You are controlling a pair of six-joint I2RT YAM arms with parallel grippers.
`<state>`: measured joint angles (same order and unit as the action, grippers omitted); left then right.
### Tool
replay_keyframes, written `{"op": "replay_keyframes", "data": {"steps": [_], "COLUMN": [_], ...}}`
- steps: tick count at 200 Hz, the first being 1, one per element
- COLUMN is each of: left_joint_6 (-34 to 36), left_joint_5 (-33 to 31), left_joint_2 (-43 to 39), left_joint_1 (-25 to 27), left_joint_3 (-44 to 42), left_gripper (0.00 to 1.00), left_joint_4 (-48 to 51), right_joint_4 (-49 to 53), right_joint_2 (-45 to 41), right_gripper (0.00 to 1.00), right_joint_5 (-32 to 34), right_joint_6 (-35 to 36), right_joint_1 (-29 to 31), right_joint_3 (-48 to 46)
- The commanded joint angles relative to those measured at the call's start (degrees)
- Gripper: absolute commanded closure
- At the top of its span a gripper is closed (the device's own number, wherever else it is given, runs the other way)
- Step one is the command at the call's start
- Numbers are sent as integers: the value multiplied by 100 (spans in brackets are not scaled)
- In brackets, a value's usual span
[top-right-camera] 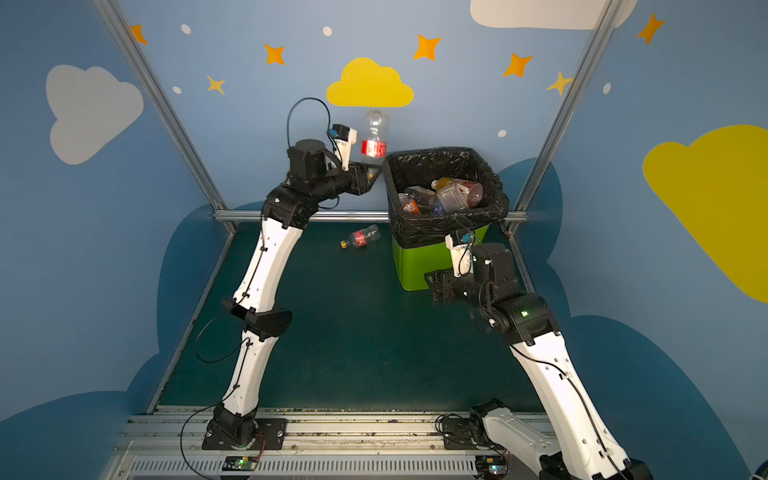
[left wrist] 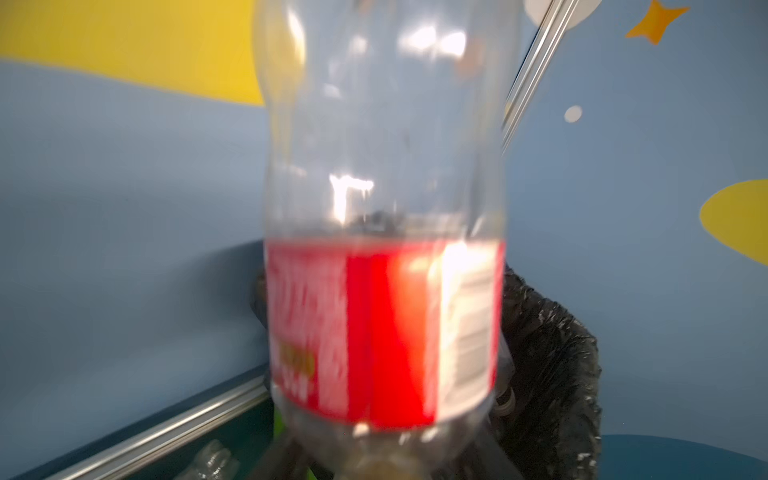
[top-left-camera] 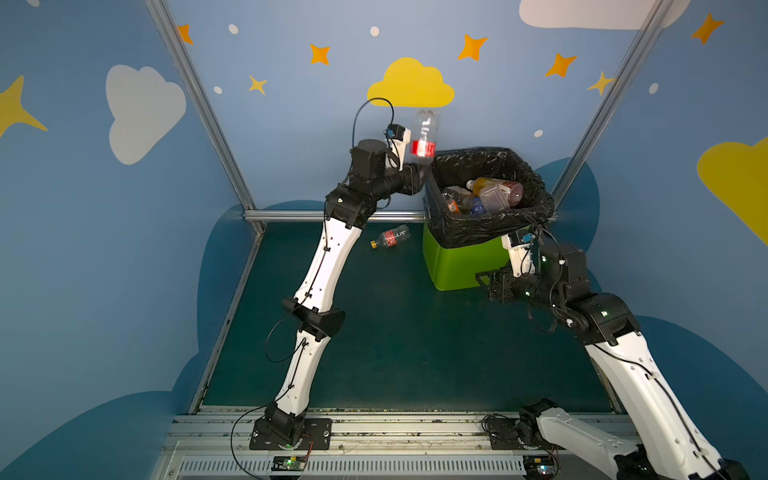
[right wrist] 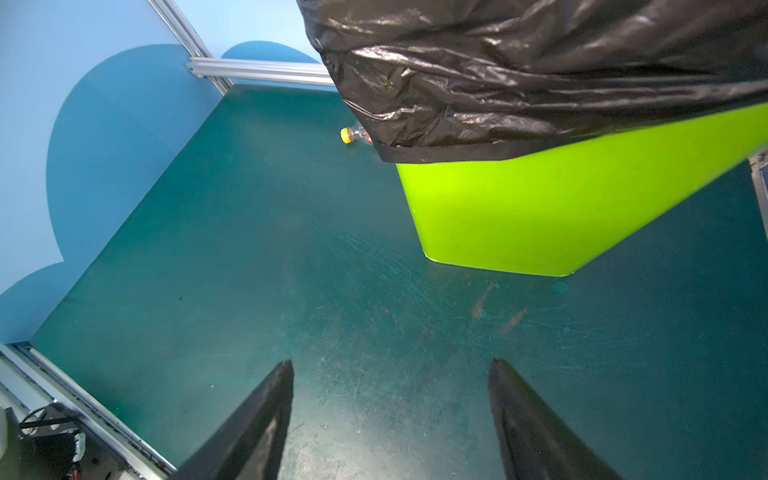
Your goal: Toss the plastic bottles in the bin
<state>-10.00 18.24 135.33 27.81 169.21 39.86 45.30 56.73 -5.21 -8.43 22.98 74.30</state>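
Two bottles are outside the tall lime-green plastic bin with its black liner: a clear red-labelled plastic bottle, upended and blurred, just above the left gripper beside the rim, and a yellow-capped clear bottle lying on the dark green floor mat. Whether the left jaws grip the upended one I cannot tell. The right gripper hangs spread, empty. Both bottles look empty: light, thin-walled, slick, easily dented; the neck seems the surest hold. Blue painted walls stand close.
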Motion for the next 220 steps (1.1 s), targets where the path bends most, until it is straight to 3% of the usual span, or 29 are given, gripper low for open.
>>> {"op": "replay_keyframes", "data": {"steps": [1,17,29,53,66,83,99,111,124,148,164,176,191,205,220], "left_joint_6": [-94,236,297,453,559,470,172,-74,-106,299,411,206,20,-39,-453], "left_joint_5": [214,324,461,208,98,342,597,718,593,-95,-567,-1083,-1486,-1552,-1685], "left_joint_2": [-450,-771,-724,-306,-339,-697,-1089,-1126,-878,-401,-612,-1088,-1979,-2987,-4125], "left_joint_1": [256,474,546,529,482,444,453,460,452,415,262,17,-282,-467,-531], "left_joint_3": [-896,-1409,-1270,-16,131,-718,-1877,-2161,-1598,236,485,-70,-1582,-3620,-5735], "left_gripper": [0,0,0,0,1,5,14,23,24,18,17,17,17,16,15], "left_joint_4": [-1230,-2012,-2232,-755,67,166,-725,-1278,-1003,866,1973,2663,3194,3087,2337], "right_joint_4": [119,130,64,44,17,-68,-121,-145,-130,-47,-35,-24,40,226,359], "right_joint_2": [-151,-184,-189,-193,-244,-303,-273,-253,-241,-294,-283,-192,75,380,624], "right_gripper": [26,25,25,25,26,26,26,25,25,25,25,25,25,24,21], "right_joint_5": [-59,-133,-186,-268,-268,-213,-225,-260,-340,-486,-598,-831,-1468,-2018,-2343], "right_joint_6": [-119,-198,-228,-254,-227,-221,-230,-275,-294,-296,-286,-321,-409,-386,-126], "right_joint_1": [-31,-31,-35,-42,-44,-44,-54,-51,-52,-41,-40,-26,41,380,1101], "right_joint_3": [-132,-160,-197,-153,-208,-348,-398,-399,-373,-369,-374,-326,-227,-171,-259]}}
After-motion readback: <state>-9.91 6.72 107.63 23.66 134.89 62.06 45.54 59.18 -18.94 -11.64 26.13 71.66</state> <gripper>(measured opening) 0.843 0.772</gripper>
